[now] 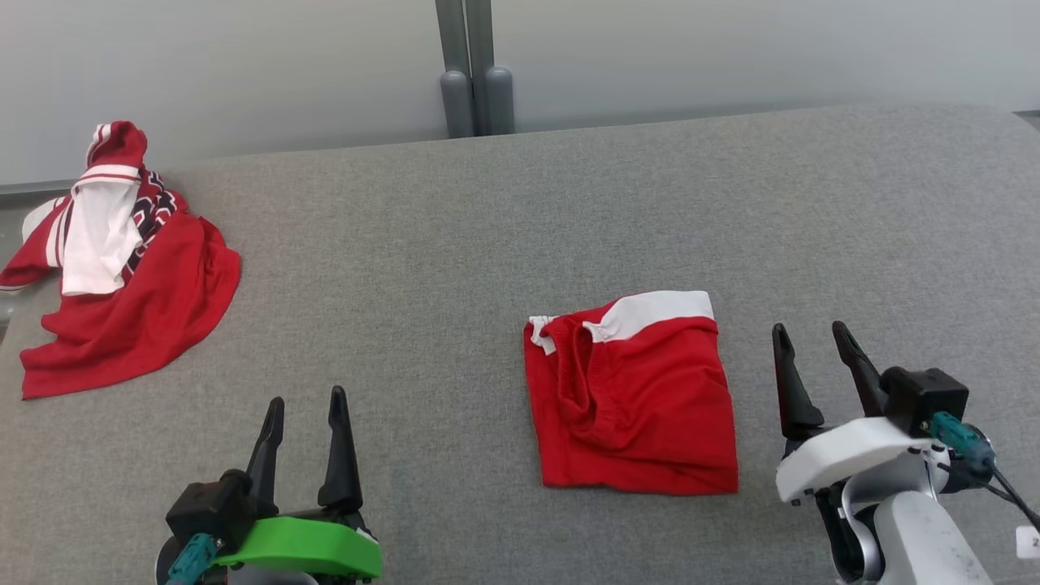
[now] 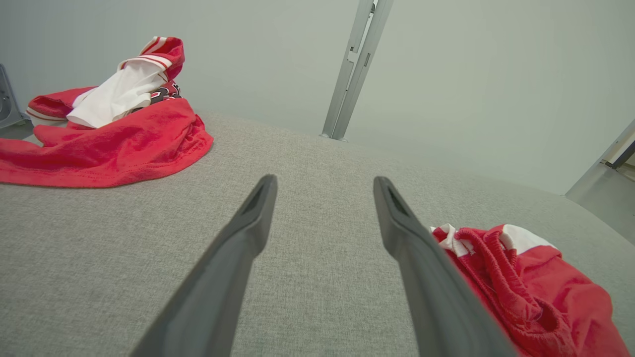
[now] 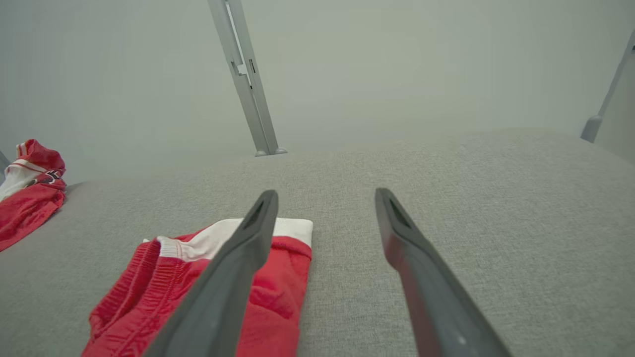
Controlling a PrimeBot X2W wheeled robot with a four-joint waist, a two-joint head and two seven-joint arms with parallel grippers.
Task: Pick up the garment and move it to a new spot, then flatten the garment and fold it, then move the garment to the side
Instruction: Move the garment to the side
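A red garment (image 1: 642, 406) with a white band and an elastic waist lies folded into a neat square on the grey fabric table (image 1: 455, 244), right of centre. My right gripper (image 1: 809, 328) stands open just right of it, apart from the cloth, nothing between its fingers. My left gripper (image 1: 307, 398) is open near the front edge, well left of the garment. In the left wrist view the left gripper (image 2: 325, 179) points over bare table, the garment (image 2: 545, 297) at its right. In the right wrist view the right gripper (image 3: 325, 192) has the garment (image 3: 287, 282) at its left.
A crumpled heap of red and white clothes (image 1: 130, 292) lies at the table's far left edge, also in the left wrist view (image 2: 114, 144) and the right wrist view (image 3: 25, 203). A grey post (image 1: 475, 73) stands behind the table against a pale wall.
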